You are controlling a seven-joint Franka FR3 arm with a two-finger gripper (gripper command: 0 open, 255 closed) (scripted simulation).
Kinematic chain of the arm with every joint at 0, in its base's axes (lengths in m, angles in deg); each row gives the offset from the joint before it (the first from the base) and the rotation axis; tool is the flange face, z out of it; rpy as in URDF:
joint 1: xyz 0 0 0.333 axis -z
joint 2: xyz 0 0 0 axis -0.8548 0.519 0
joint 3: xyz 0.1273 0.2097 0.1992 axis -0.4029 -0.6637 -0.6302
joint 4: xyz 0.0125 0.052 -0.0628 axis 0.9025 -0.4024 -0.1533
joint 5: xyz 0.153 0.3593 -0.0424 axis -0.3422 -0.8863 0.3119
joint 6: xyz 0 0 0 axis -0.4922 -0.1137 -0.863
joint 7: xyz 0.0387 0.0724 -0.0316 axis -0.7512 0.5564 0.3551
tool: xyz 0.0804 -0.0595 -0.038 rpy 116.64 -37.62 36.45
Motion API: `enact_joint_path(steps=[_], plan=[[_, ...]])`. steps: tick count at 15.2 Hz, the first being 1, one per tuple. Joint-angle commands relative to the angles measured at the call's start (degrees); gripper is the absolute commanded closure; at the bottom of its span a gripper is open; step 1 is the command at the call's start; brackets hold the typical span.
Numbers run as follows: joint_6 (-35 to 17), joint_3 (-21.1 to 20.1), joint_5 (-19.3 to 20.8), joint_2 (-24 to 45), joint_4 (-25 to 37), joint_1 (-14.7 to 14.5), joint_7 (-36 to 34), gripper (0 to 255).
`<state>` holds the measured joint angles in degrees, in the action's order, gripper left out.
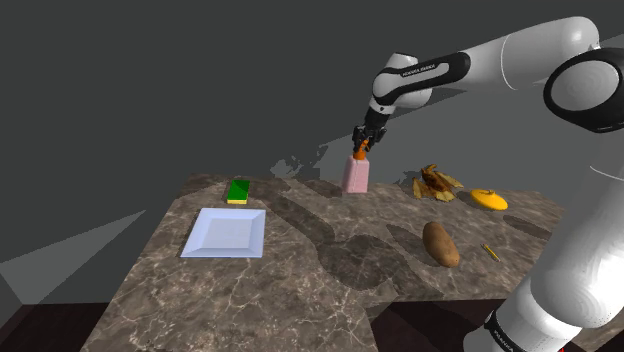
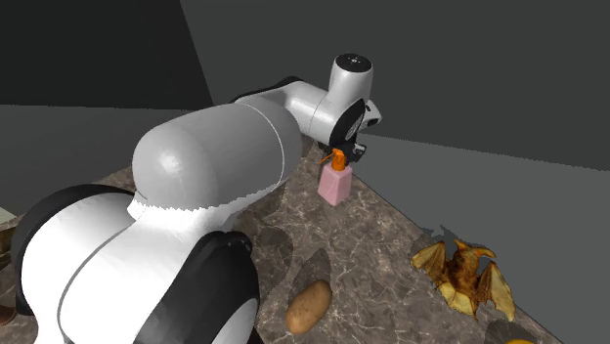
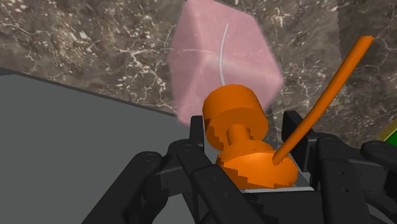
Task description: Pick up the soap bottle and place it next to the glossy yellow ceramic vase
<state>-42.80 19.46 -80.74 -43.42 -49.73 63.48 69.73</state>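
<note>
Where the arm reaches across the table (image 1: 300, 290) to its far edge, the gripper (image 1: 362, 138) comes down on the top of the soap bottle (image 1: 356, 177).

Bottle: square, blocky body, pale pink and slightly see-through, with a thin white tube showing inside it in the wrist view. Orange pump on top: a round collar, a short neck, a wider round head, and a long thin spout that curves out past one finger.

Grip: in the wrist view the black fingers (image 3: 191, 159) close in narrow on the orange pump head from both sides, touching it. The pink body hangs beyond the fingertips.

Position: the bottle is upright near the far edge of the brown marbled table, toward the middle of that edge in the shoulder view. Whether its base rests on the top or is just clear of it, I cannot tell.

Yellow vase (image 1: 489, 199): glossy, low and flat-looking from this angle, well apart from the bottle toward the shoulder view's right. A brown-gold winged figure (image 1: 437, 182) stands between bottle and vase.

Others: a potato (image 1: 440, 243) nearer the stand; a small thin yellow object (image 1: 489, 250) just beside it; a white square plate (image 1: 224, 232) toward the shoulder view's left, with a green and yellow sponge (image 1: 238, 190) behind it.
</note>
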Motion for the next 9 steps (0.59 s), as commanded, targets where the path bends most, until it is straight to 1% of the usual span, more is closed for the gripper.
enact_joint_path(steps=[1,9], plan=[[1.44,0.05,0.18,-0.54,0.88,0.02,-0.13,255],[7.29,0.14,0.69,-1.71,5.6,0.03,-0.76,255]])
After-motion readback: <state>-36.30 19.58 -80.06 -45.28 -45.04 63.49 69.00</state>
